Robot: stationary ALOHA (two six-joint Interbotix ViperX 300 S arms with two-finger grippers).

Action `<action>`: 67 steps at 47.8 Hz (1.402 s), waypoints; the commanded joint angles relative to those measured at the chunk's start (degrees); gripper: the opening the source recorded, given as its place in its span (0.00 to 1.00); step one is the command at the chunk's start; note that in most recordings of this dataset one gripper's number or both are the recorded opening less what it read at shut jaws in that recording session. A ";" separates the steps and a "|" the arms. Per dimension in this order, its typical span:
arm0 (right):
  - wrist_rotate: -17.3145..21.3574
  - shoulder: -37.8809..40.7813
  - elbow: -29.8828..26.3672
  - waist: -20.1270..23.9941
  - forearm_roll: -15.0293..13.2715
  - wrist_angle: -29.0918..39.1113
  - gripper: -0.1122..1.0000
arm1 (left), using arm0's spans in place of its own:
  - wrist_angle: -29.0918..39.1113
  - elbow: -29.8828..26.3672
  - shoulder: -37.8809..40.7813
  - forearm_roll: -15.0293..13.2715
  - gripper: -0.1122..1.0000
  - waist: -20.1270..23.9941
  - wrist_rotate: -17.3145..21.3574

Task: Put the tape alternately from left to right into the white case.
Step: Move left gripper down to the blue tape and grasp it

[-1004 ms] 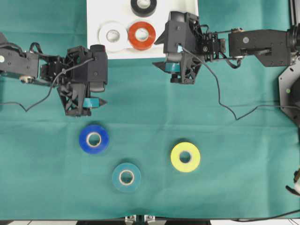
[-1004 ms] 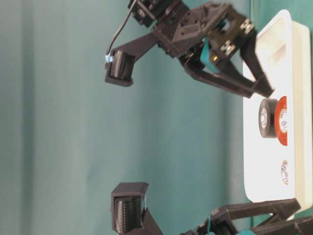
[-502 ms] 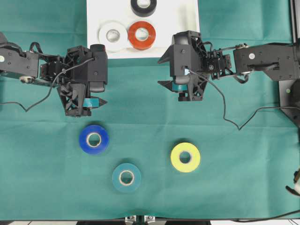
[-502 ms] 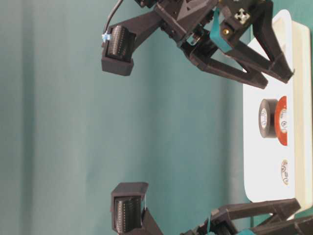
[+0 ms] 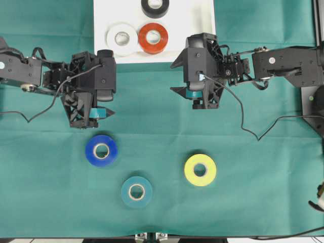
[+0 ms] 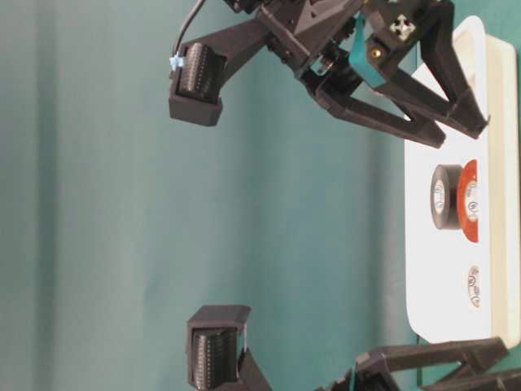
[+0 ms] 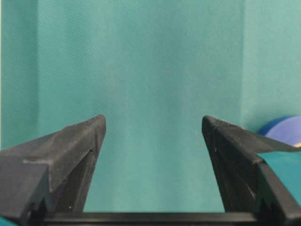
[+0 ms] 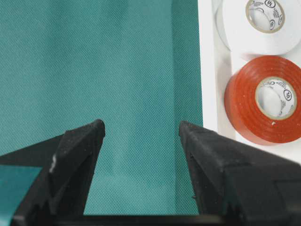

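Blue tape edges the left wrist view only; both hands, left and right, spread empty.

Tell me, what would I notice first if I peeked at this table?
Probably the bright tape rolls lying on the green cloth: a blue roll, a teal roll and a yellow roll near the front. At the back sits the white case, holding a white roll, a red-orange roll and a black roll. Two black robot arms reach in, the left hand and right hand both open and empty.
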 commanded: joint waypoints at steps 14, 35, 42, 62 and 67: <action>0.09 -1.32 -0.44 0.09 0.00 -0.53 0.74 | 1.93 -0.53 -0.79 -0.18 0.92 -4.66 -7.65; 0.09 -0.26 -0.97 0.09 0.00 -0.70 0.74 | 2.29 1.32 -0.26 -0.18 0.92 -9.93 -16.35; 0.09 -0.18 -1.14 0.09 0.00 -1.67 0.74 | 2.11 1.23 1.41 -0.09 0.92 -11.07 -18.72; 0.09 -0.18 -1.14 0.09 0.00 -1.85 0.74 | -0.44 0.88 5.27 -0.18 0.92 -12.13 -18.81; 0.09 -0.18 -1.14 0.09 0.00 -1.85 0.74 | -1.49 0.53 6.33 -0.09 0.92 -12.13 -18.81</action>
